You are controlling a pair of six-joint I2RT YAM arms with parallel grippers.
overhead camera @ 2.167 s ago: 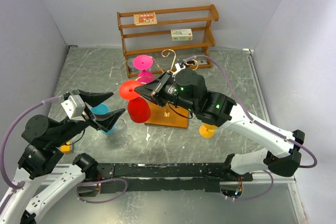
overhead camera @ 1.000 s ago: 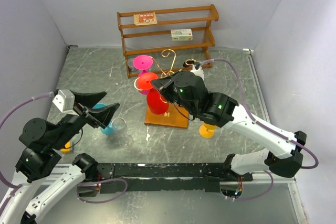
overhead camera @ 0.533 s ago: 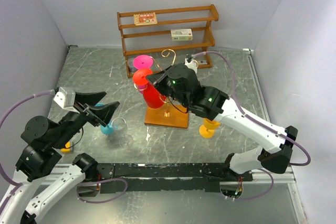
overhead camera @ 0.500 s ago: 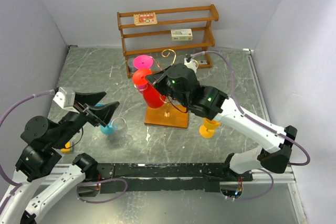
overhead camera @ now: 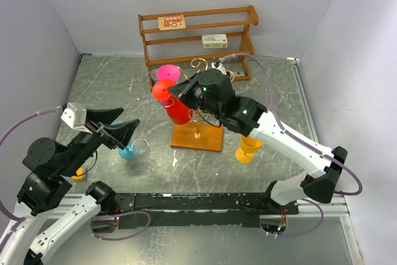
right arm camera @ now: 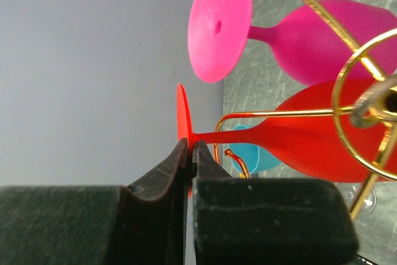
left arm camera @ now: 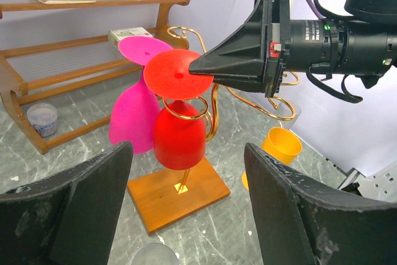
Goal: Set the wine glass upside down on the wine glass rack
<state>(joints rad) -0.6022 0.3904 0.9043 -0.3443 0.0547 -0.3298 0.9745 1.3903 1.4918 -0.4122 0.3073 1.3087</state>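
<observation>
So the right pincer (right arm camera: 188,153) is clamped on the foot of the red wine glass (left arm camera: 178,134), which hangs bowl-down in the gold rack (left arm camera: 180,193). The left pincer (overhead camera: 129,118) sits wide apart, empty.

Top cam: fixed, high at near edge, looks down & fwd over whole tabletop (overhead camera: 273,91) to wooden shelf (overhead camera: 197,13) at back. Left wrist cam: low, faces fwd thru left claw (left arm camera: 186,148) gap, mid-range on wine glass rack (left arm camera: 180,193) & red wine glass (left arm camera: 180,134), shelf behind. Right wrist cam: rolled sideways, v. close behind right claw (right arm camera: 190,147), glass fills only part of frame. All 3 share rack + glass.
</observation>
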